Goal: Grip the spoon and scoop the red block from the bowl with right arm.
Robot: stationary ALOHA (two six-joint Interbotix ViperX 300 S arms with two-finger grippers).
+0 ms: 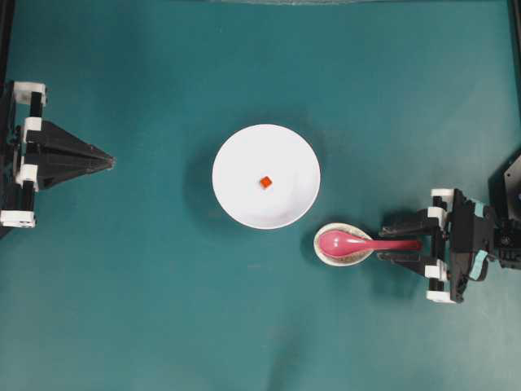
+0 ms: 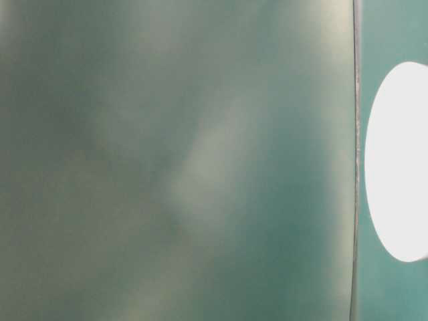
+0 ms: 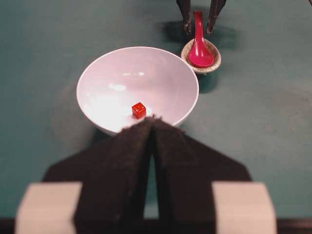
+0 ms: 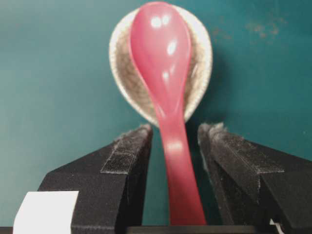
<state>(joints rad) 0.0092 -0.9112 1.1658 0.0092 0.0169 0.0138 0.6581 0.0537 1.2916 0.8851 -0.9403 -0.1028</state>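
The pink-red spoon (image 1: 358, 243) (image 4: 168, 87) (image 3: 200, 46) rests with its scoop in a small speckled beige dish (image 1: 345, 255) (image 4: 124, 73), its handle pointing right. My right gripper (image 1: 384, 241) (image 4: 175, 131) is open, one finger on each side of the handle with a gap on both sides. The white bowl (image 1: 244, 175) (image 3: 107, 78) sits at the table's middle with the small red block (image 1: 265, 182) (image 3: 139, 110) inside. My left gripper (image 1: 110, 161) (image 3: 154, 118) is shut and empty at the far left, pointing at the bowl.
Teal table cloth (image 1: 163, 326) covers the whole work surface. The table-level view is a blur of green with a white edge of the bowl (image 2: 401, 160) at its right. The beige dish stands just below-right of the bowl, nearly touching it.
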